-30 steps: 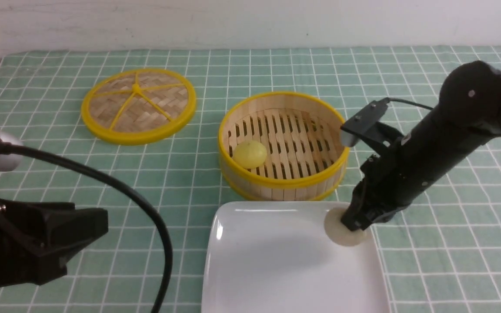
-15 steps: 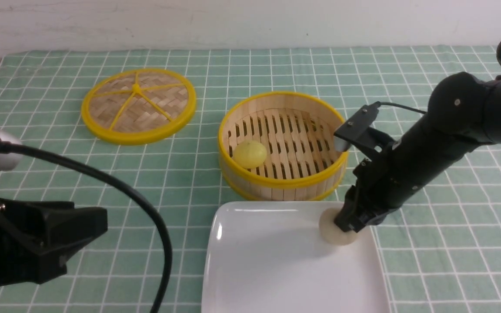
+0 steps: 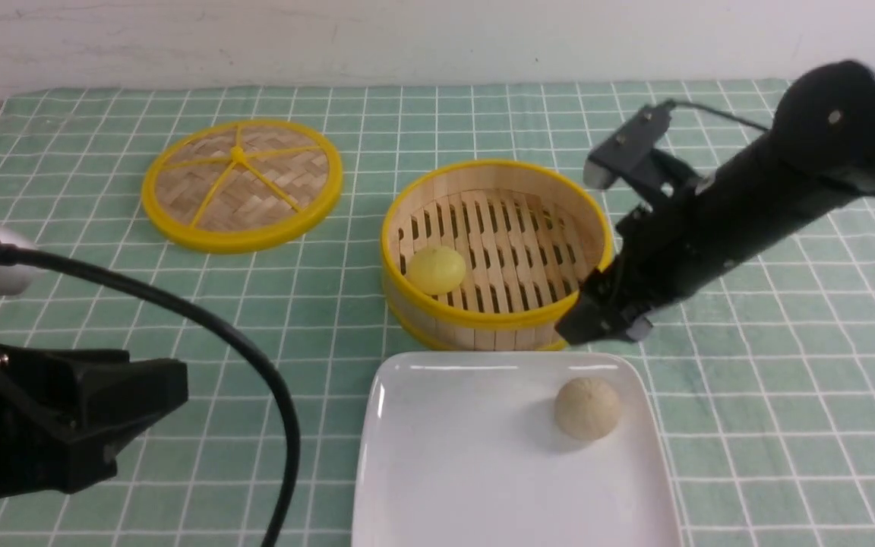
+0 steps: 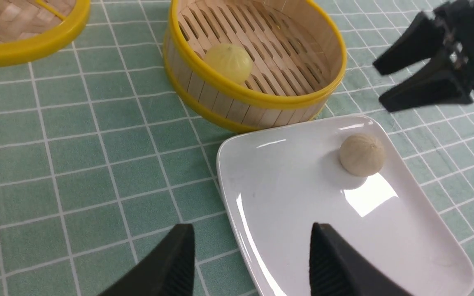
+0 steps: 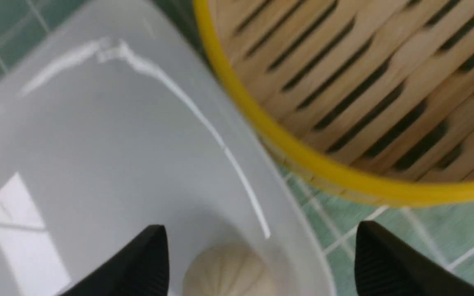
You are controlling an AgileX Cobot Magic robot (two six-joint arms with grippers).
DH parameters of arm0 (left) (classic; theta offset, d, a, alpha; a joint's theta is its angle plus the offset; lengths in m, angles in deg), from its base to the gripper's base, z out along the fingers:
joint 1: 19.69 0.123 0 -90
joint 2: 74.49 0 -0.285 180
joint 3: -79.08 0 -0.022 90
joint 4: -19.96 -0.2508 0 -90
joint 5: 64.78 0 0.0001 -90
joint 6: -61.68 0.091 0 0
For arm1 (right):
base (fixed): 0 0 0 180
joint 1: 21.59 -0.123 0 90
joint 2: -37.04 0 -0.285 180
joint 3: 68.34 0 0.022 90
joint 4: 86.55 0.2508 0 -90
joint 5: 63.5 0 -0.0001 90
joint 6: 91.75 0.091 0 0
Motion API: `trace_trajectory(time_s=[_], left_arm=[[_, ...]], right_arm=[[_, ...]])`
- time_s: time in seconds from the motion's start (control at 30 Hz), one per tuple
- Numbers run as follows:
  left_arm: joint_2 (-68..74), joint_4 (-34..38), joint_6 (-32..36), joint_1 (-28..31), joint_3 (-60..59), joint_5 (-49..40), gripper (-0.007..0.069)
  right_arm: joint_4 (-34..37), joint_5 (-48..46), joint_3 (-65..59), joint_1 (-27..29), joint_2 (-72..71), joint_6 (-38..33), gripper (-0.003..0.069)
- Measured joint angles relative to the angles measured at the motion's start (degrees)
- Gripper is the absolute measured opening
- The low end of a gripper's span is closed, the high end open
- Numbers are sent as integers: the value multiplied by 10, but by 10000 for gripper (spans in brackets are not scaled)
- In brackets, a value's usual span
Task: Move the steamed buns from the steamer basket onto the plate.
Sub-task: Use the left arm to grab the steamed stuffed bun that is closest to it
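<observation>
Resting near the far right corner of the glossy white square plate [image 3: 468, 471], the off-white beige bun [image 3: 588, 409], domed and pleated, sits apart from the right gripper [image 3: 604, 327], whose jaws hang spread above the plate's far edge, beside the steamer basket [image 3: 494, 319]. The pale yellow bun [image 3: 436, 270] lies on the basket's slatted bamboo floor by its left wall. Smooth plate surface spreads wide to the beige bun's left. The left gripper [image 4: 251, 230] hovers with jaws apart over the table, well left of the plate.

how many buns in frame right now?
2. The yellow bun sits inside the basket, by its left wall; the beige bun lies on the plate, near its far right corner. None seem hidden.
</observation>
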Motion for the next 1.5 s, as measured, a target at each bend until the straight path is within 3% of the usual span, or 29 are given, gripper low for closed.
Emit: trace_trajectory(time_s=[0.1, 0.33, 0.47, 0.5, 0.67, 0.87, 1.07, 1.3, 1.5], left_arm=[[0, 1, 0, 0, 0, 1, 398], [10, 46, 7, 0, 0, 6, 398], [50, 89, 68, 0, 1, 10, 398], [81, 112, 111, 0, 6, 5, 398], [173, 180, 205, 0, 37, -10, 398], [321, 164, 242, -17, 150, -66, 398], [403, 61, 172, -94, 274, -44, 398], [498, -120, -17, -203, 405, 61, 400], [582, -214, -101, -255, 457, 73, 400]], right_arm=[[-10, 0, 30, 0, -33, 19, 581], [-110, -10, 78, 0, -168, 108, 582], [-151, -50, 81, 0, -241, 165, 582], [-162, -76, 81, 0, -276, 184, 582], [-163, -133, 81, 0, -344, 199, 582], [-164, -160, 81, 0, -385, 201, 579], [-164, -171, 81, 0, -381, 201, 580], [-166, -211, 81, 0, -374, 205, 580], [-167, -234, 81, 0, -373, 206, 580]])
